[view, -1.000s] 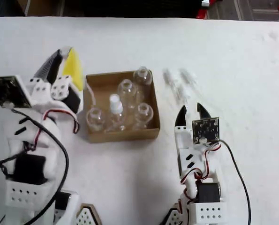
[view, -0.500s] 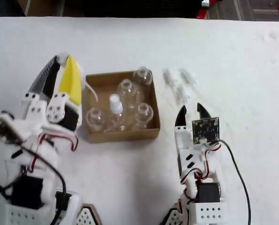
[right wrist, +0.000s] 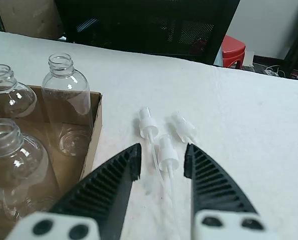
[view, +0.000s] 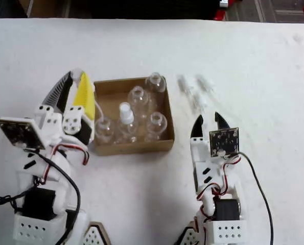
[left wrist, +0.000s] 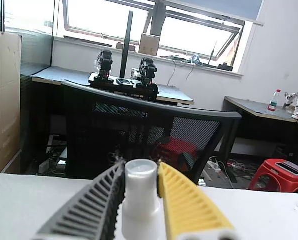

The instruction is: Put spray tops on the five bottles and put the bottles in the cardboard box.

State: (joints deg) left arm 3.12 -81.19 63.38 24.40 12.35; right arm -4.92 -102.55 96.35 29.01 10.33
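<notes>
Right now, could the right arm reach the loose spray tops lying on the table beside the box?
Probably yes. The right gripper is open, the loose spray tops lie on bare table just ahead of its fingertips, and nothing stands between them.

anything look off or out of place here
Odd: four uncapped bottles stand in the cardboard box with one capped bottle, while three spray tops lie loose on the table beside it.
</notes>
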